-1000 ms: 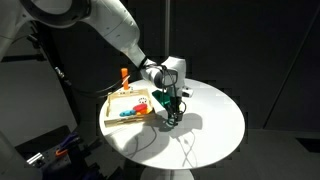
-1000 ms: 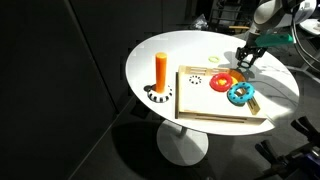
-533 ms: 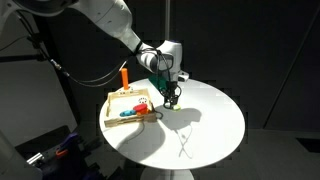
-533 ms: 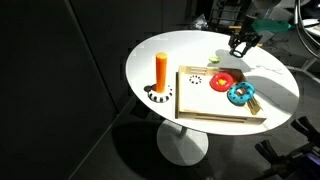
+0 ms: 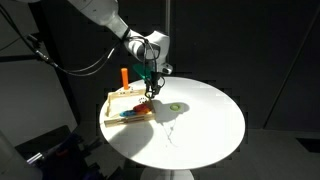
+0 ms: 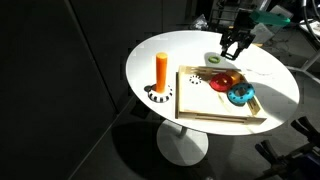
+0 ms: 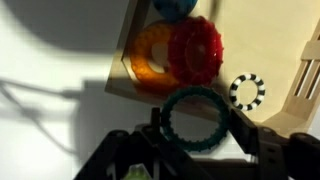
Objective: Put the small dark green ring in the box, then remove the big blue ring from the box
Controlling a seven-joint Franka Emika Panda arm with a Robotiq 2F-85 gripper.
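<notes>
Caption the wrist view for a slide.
End effector holds the small dark green ring above the edge of the box, near the red piece.

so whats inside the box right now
A red piece, orange ring, big blue ring and a small black-and-white ring. The held small dark green ring hides some box floor.

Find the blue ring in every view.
In an exterior view: the blue ring lies left of centre, at the near end of the wooden box.
In an exterior view: right of centre, inside the box.
Wrist view: cut off by the top edge.
Shared landmark: the box.
</notes>
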